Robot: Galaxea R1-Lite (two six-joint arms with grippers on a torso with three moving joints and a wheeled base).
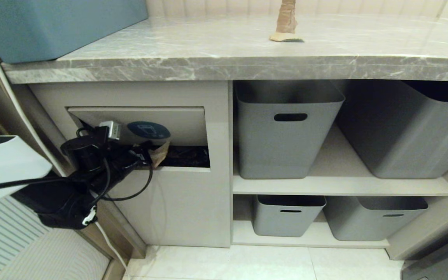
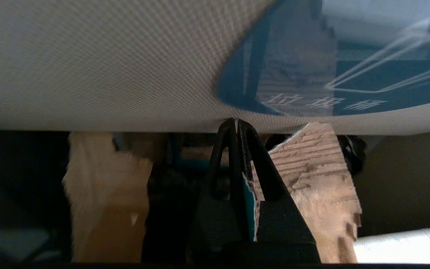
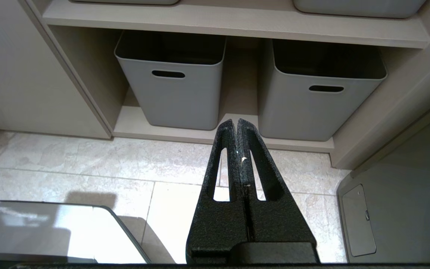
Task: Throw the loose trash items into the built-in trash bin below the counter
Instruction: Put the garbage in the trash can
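— Scrap (image 1: pixel 160 153) was where, then?
— Pinched tight in the left gripper (image 1: pixel 146 155), right at the bin (image 1: pixel 177 217) mouth, under the pushed-in flap (image 1: pixel 185 124). It stuck out sideways from the jaws, over the dark opening.
— The other arm?
— Right gripper (image 3: pixel 236 125) hung closed and empty near the floor. One scrap more (image 1: pixel 286 23) stood on the counter (image 1: pixel 224 68).

Bin interior (image 1: pixel 185 155) dark, contents unclear; counter scrap (image 1: pixel 286 19) cut off at top.

A cardboard scrap (image 1: pixel 285 23) and blue box (image 1: pixel 53 27) sit on the counter (image 1: pixel 208 50).
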